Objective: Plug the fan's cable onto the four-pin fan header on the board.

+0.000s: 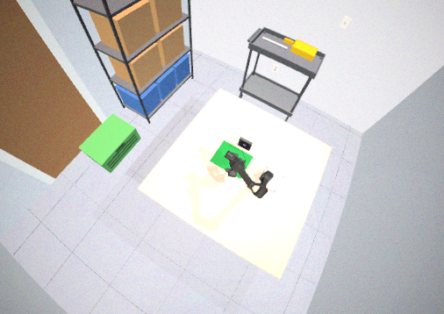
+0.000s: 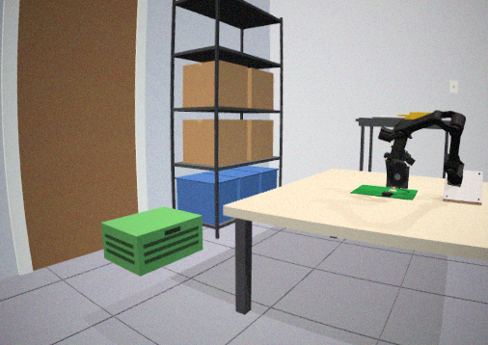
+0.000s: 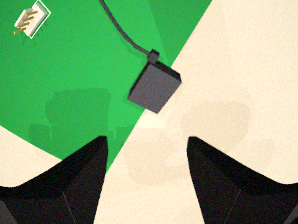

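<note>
The gripper [image 2: 397, 186] [image 3: 148, 144] is released: its two fingers stand partly apart with nothing between them. The dark plug [image 2: 387, 194] [image 3: 155, 87] lies just beyond the fingertips in the wrist view, roughly in line with the gap, slanted across the edge of the green board [image 1: 223, 150] [image 2: 366, 190] [image 3: 75, 65]. It is well apart from the white header [image 3: 31, 20], which sits toward that view's upper left corner. From the plug's far end, a thin cable [image 3: 124, 35] curves away over the board. From above, the robot arm [image 1: 244, 175] [image 2: 434, 118] hides the gripper's tips.

Counted: one plug, one cable, one board, one header with four pins. Around them are one table [image 1: 250, 235] [image 2: 299, 222], one shelf unit [image 1: 191, 38] [image 2: 217, 138] and one green crate [image 1: 110, 139] [image 2: 151, 239].
</note>
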You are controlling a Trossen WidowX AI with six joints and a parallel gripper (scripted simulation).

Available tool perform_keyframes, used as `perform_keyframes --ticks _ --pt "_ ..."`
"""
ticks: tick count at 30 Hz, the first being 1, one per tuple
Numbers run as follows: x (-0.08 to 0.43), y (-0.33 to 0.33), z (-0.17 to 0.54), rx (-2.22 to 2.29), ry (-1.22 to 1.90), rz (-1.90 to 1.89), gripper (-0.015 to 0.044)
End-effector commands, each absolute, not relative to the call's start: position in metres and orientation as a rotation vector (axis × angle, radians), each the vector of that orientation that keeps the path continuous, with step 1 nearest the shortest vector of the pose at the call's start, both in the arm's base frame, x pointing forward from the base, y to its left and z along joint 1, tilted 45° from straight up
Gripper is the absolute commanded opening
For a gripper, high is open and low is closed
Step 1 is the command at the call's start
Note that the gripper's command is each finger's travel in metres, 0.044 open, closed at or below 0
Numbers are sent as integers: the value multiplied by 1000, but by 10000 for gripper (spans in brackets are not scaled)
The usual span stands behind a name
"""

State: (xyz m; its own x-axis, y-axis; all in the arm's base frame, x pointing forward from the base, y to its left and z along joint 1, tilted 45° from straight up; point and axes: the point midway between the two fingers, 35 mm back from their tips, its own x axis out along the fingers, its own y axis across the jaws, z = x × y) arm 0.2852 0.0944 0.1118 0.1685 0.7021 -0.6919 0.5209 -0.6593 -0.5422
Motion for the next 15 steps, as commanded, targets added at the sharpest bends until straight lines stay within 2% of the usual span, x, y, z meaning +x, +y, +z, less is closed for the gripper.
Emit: perform_keyframes --ticks 1,9,15 --pt "285 98 109 -2544 -1735 1304 210" --pt "284 102 104 -2812 -2700 650 210" --pt "284 106 101 -2781 -3163 145 210"
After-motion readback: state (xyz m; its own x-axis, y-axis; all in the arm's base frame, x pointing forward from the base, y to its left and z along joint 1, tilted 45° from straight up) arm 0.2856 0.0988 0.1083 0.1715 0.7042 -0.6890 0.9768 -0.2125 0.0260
